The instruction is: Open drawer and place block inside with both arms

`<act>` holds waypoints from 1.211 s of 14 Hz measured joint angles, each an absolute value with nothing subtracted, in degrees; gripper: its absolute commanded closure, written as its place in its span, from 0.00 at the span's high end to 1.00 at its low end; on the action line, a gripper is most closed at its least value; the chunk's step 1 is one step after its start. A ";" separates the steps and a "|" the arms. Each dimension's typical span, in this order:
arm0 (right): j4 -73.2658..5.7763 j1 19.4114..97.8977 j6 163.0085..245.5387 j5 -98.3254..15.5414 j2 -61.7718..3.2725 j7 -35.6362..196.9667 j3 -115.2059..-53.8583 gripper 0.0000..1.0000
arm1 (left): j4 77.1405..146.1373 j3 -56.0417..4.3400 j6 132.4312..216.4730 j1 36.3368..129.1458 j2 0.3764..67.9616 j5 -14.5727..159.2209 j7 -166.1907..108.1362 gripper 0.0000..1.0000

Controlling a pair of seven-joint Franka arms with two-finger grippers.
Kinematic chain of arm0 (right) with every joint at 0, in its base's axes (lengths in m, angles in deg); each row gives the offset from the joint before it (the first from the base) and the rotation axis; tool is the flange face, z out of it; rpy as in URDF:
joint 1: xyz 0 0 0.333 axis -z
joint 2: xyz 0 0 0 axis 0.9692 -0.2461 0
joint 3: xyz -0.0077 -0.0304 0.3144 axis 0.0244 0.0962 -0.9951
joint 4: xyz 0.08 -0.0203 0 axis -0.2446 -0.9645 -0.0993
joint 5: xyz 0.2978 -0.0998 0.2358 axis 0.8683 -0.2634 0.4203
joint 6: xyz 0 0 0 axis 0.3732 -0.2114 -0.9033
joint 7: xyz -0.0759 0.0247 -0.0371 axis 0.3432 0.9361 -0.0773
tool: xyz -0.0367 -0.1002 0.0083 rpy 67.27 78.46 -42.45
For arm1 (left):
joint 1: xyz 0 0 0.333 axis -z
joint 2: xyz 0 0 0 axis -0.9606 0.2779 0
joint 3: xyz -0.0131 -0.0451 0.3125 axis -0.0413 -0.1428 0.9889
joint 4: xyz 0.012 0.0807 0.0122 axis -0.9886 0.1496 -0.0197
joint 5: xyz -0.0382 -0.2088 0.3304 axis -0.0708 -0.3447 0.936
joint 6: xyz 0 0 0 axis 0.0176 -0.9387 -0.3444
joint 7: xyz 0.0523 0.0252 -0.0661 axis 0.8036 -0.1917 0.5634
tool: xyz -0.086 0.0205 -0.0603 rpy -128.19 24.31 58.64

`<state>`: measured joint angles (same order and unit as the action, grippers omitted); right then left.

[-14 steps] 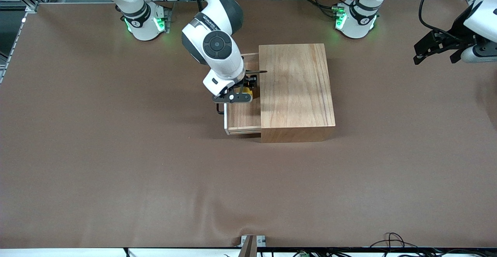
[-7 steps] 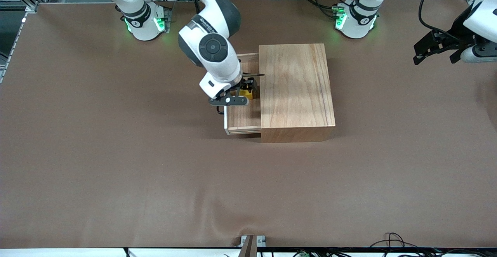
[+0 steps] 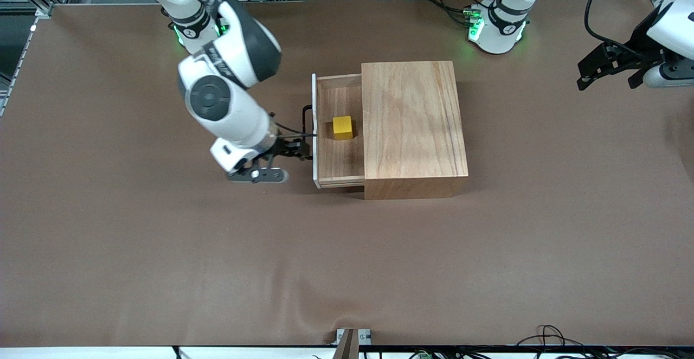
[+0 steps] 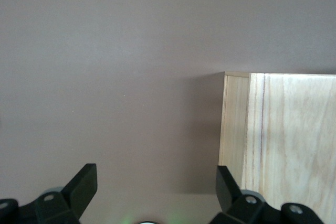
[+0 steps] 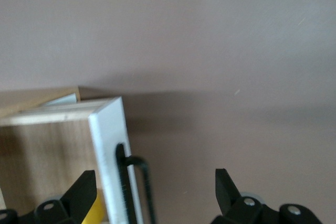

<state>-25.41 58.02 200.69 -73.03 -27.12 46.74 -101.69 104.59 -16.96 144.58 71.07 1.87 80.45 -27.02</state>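
Yellow and small, the block (image 3: 342, 127) sits on the floor of the open drawer (image 3: 339, 155), roughly midway along its length and close to the edge of the wooden box (image 3: 413, 120) that houses it — touching neither gripper.

It looks like a light, rigid cube with flat faces, so it should be easy to pinch across two parallel sides from above; its smooth finish might let it slip if squeezed off-centre.

The drawer is a stiff wooden tray, and its thin black handle (image 3: 307, 131) on the white front panel (image 3: 314, 131) is the obvious place to take hold.

The right gripper (image 3: 287, 150) hangs over the table just beside that panel, toward the right arm's end of the table. Its jaws stand wide apart and hold nothing; in the right wrist view the handle (image 5: 134, 187) lies between the spread fingers (image 5: 79, 195).

The left gripper (image 3: 610, 69) waits over the table at the left arm's end, well apart from the box, its jaws likewise spread wide and empty.
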 measured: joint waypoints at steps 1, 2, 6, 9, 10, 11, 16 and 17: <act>-25.27 60.61 199.46 -73.06 -25.81 50.44 -101.61 1.00 | 104.59 -16.96 144.58 71.05 1.87 80.45 -27.01 1.00; -25.16 63.73 197.49 -73.06 -24.38 54.53 -101.53 1.00 | 104.59 -16.95 144.58 71.04 1.87 80.45 -27.01 1.00; -24.78 76.14 188.97 -73.03 -19.00 66.42 -101.40 1.00 | 104.59 -16.95 144.58 71.04 1.87 80.45 -27.01 1.00; -24.47 81.45 186.34 -73.01 -14.58 69.87 -101.38 1.00 | 104.59 -16.96 144.58 71.06 1.87 80.45 -27.01 1.00; -24.46 82.18 184.84 -73.05 -12.93 69.92 -101.41 1.00 | 104.60 -16.96 144.58 71.07 1.87 80.45 -27.01 1.00; -24.45 82.69 182.44 -73.14 -11.20 69.92 -101.38 1.00 | 104.61 -16.96 144.58 71.07 1.87 80.45 -27.01 1.00; -24.91 84.49 173.00 -73.89 -5.04 69.94 -99.57 1.00 | 104.61 -16.97 144.58 71.07 1.87 80.45 -27.01 1.00; -24.94 84.30 171.23 -73.89 -4.50 70.18 -98.31 1.00 | 104.61 -16.98 144.58 71.08 1.87 80.45 -27.01 1.00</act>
<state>-24.94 84.30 171.23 -73.89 -4.50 70.18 -98.31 104.61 -16.98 144.58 71.08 1.87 80.45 -27.01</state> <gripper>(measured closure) 0.000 0.000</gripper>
